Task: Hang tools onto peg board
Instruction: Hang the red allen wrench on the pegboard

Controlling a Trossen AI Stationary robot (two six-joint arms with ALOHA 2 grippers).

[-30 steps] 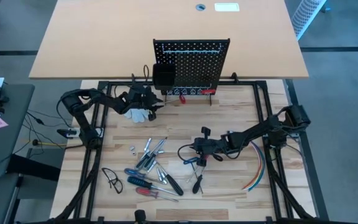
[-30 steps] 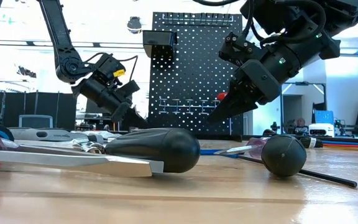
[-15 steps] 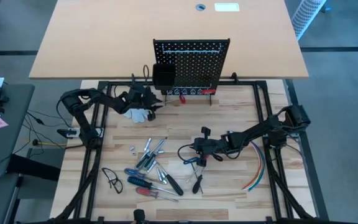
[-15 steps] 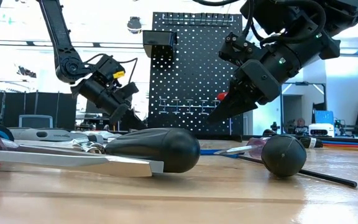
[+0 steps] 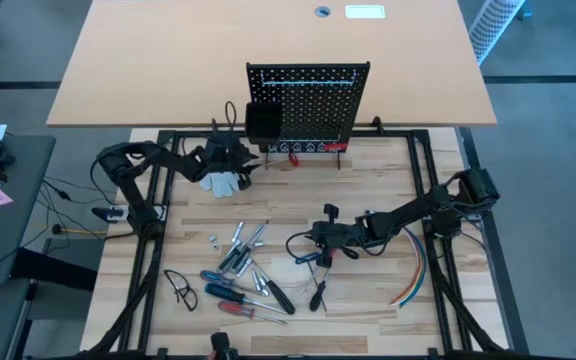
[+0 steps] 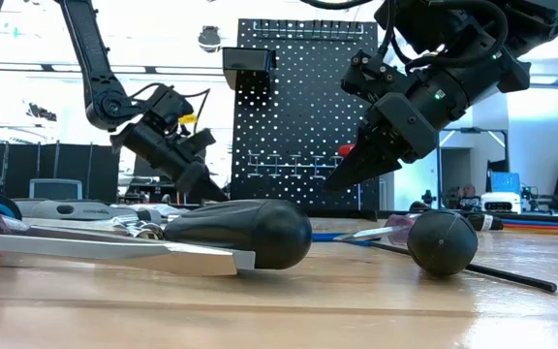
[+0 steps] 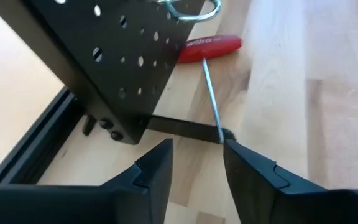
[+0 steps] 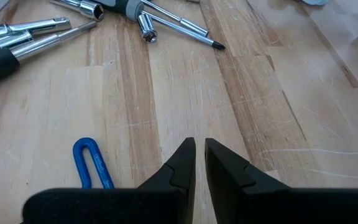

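Observation:
The peg board [image 5: 308, 100] stands upright at the table's far middle, with a black bin [image 5: 261, 122] on its left. A red-handled screwdriver [image 7: 207, 46] lies flat on the table by the board's foot [image 7: 179, 127]. My left gripper [image 7: 194, 168] is open just in front of that foot, low over the table, and the screwdriver's shaft tip [image 7: 220, 134] ends at one fingertip. Several other tools [image 5: 243, 262] lie in a loose pile at the near left. My right gripper [image 8: 199, 162] is shut and hovers over bare wood right of the pile, beside a blue looped tool [image 8: 92, 167]. My left gripper has nothing between its fingers. The tip of the red screwdriver's shaft [image 7: 220, 134] reaches one fingertip [image 7: 235, 149]; I cannot tell whether they touch. The screwdriver lies flat on the table.
A white glove [image 5: 223, 182] lies under my left arm. Coloured cables [image 5: 416, 270] curve along the near right and safety glasses [image 5: 180, 288] lie at the near left. Black frame rails [image 5: 438, 250] border the table. A black-handled screwdriver [image 5: 318, 290] lies near my right gripper.

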